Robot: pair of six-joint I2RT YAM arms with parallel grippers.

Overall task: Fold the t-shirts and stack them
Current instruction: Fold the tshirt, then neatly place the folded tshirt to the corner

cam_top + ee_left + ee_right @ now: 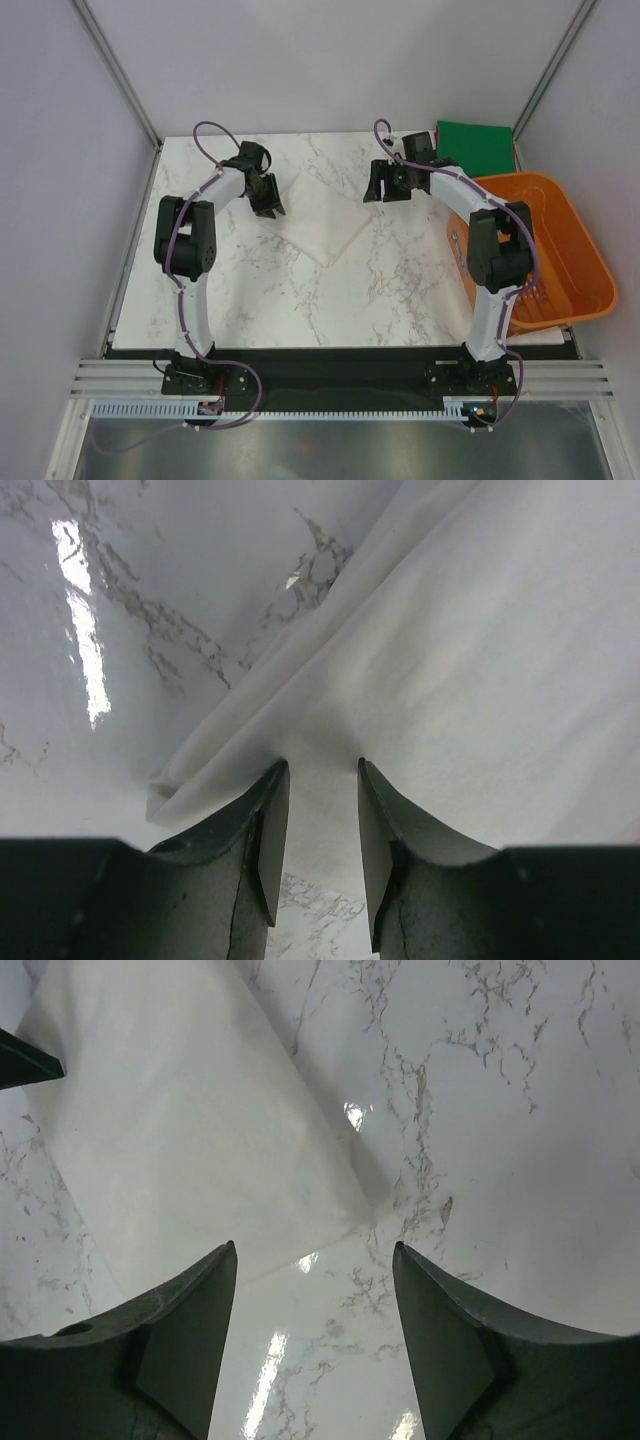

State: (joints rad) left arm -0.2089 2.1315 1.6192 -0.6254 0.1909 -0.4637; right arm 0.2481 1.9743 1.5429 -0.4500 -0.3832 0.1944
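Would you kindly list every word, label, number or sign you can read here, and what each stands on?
None can be read in any view.
The white t-shirt shows plain cloth, no print.
The green t-shirt, orange basket and marble table bear no lettering.

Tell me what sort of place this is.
Probably a robotics lab test cell: a left arm and right arm bolted to a marble-pattern table, boxed in by plain white walls on aluminium framing.
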